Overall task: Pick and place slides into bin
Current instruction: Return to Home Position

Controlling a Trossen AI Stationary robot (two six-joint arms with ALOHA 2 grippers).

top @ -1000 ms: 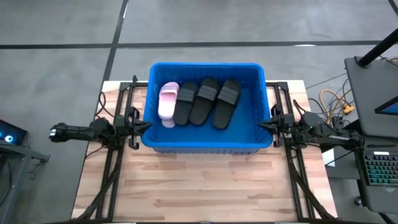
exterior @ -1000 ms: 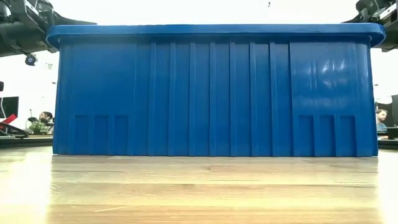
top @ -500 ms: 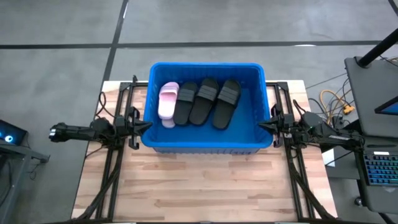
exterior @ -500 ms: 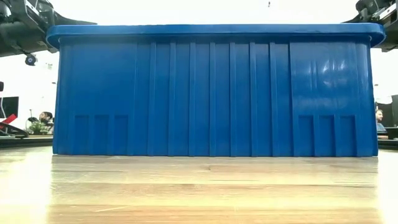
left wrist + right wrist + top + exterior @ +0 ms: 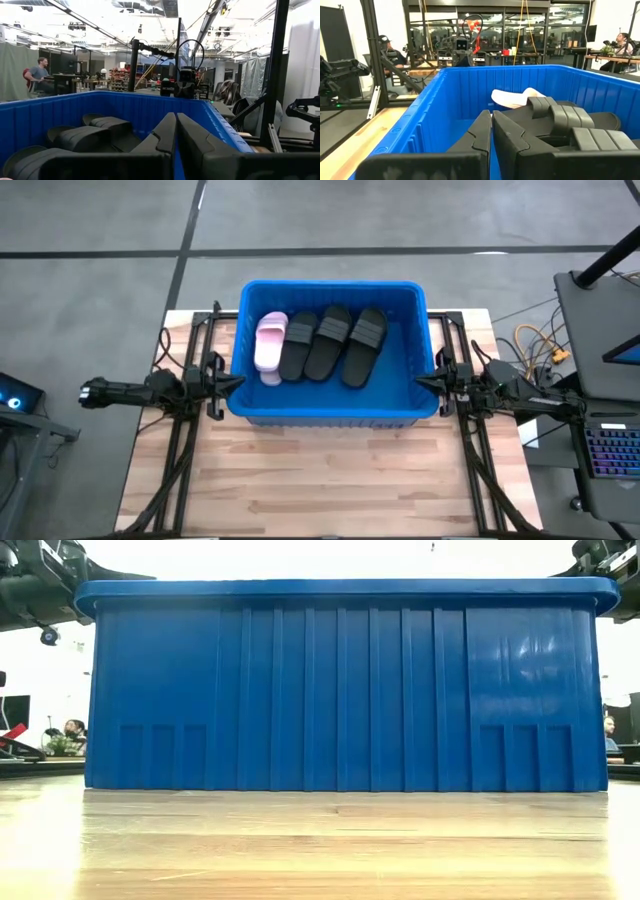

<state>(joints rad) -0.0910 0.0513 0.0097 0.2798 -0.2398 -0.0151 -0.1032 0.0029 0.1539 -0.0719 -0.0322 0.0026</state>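
We find the slides (image 5: 325, 345), two pink and three black, lying inside the bin (image 5: 330, 284) toward the table's (image 5: 320, 480) far edge. Left gripper (image 5: 232, 383) and right gripper (image 5: 425, 383) are clenched empty, just beside the bin's side walls. In our judgement, an inward swing could catch the rim and drag the bin.

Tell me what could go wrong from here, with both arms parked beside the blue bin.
1. The left pincer and the right pincer, both shut, sit close against the side walls of the bin. A careless swing could shove it across the table.
2. Loose cables lie just off the table near the right pincer's arm and might snag if that arm reaches back.
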